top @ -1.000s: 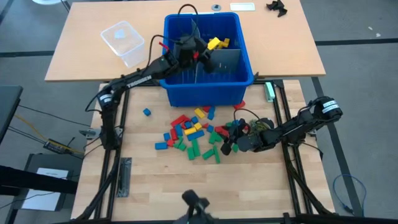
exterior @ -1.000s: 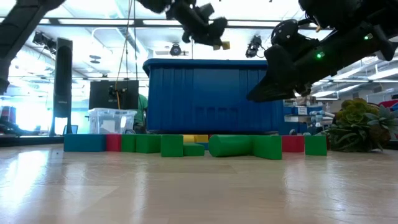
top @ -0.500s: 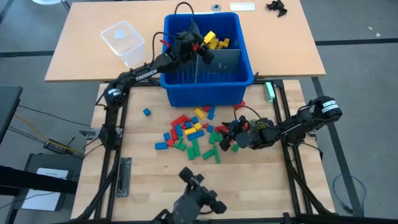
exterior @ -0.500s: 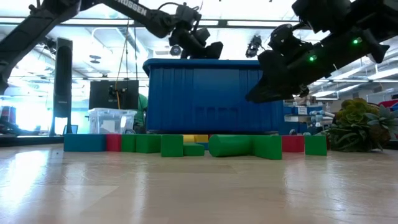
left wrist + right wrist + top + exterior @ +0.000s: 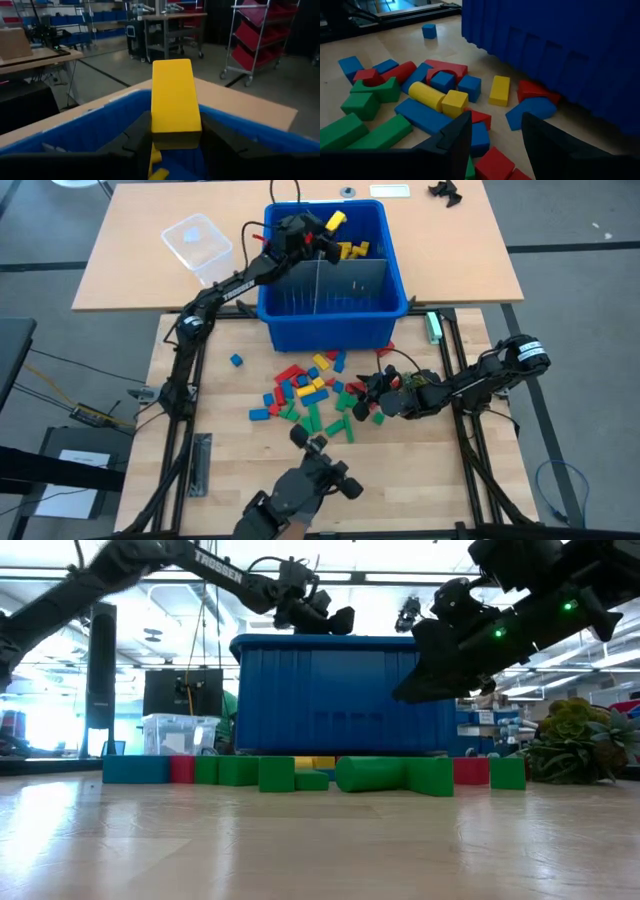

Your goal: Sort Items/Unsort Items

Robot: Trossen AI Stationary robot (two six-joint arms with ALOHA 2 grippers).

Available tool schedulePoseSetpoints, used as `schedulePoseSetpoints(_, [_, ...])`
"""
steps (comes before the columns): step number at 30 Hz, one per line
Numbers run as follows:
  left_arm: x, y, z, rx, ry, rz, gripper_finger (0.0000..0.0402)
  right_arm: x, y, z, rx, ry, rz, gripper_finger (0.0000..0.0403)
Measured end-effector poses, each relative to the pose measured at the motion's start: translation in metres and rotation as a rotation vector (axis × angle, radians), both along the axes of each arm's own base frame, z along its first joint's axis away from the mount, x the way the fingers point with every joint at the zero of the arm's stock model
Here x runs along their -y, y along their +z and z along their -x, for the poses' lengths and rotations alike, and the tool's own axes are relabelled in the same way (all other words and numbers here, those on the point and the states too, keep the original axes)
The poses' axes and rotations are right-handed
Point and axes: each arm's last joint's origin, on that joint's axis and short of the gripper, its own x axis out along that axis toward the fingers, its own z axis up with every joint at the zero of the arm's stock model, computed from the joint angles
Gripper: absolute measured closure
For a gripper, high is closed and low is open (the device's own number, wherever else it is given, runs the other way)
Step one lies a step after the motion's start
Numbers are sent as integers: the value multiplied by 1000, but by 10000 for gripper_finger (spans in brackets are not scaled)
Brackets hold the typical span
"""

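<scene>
Up high, smooth rectangular yellow block (image 5: 172,102)

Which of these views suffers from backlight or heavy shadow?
Low view: bright ceiling lights behind turn the left end effector and the right end effector into dark silhouettes. Left wrist view: the yellow block is well lit, the room behind it dimmer. Right wrist view: the blue bin shades the red block at its foot.
</scene>
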Motion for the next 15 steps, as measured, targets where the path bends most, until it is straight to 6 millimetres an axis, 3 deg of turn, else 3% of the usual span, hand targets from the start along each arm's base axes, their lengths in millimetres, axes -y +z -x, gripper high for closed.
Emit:
schedulePoseSetpoints(5, [-16, -4, -17, -30, -4, 5, 254, 2, 0, 0, 2, -9, -1, 232])
schedulePoseSetpoints(9, [-25, -27, -25, -62, 10, -8, 246, 2, 0, 0, -2, -3, -2, 232])
schedulePoseSetpoints(15, [-33, -46, -24, -105, 30, 40, 191, 1, -2, 0, -20, 8, -3, 232])
